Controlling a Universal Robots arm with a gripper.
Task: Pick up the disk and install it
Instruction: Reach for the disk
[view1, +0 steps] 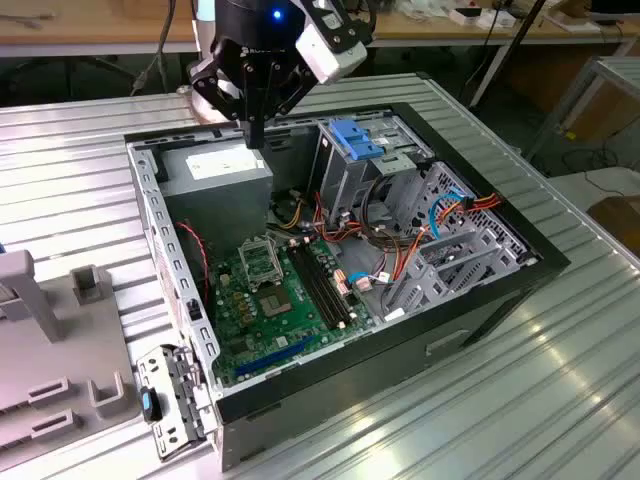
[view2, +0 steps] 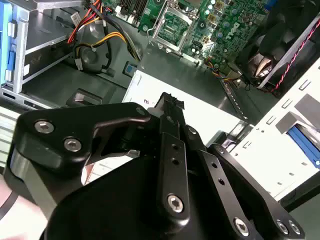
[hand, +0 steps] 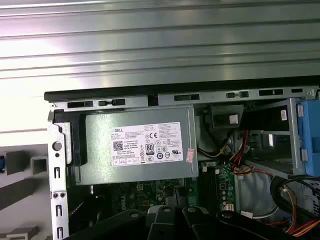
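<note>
The black robot hand (view1: 255, 133), closed and empty, hangs just above the large grey metal power-supply box (view1: 225, 200). Any careless descent risks striking it.

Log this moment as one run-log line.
gripper: shut, holding nothing | position: above power-supply box in open computer case | disk: not yet picked up

Can make out one white printed label (hand: 147, 143) on the grey power-supply box (hand: 95, 165), set in a corner of the open computer case (hand: 150, 92): a bold logo, a barcode, certification marks, and rows of type too fine to read. Can see a small pinkish sticker (hand: 190, 155) at its corner, illegible. In the second wrist view, find the same label's white edge just beside the tool (view2: 170, 101).
</note>
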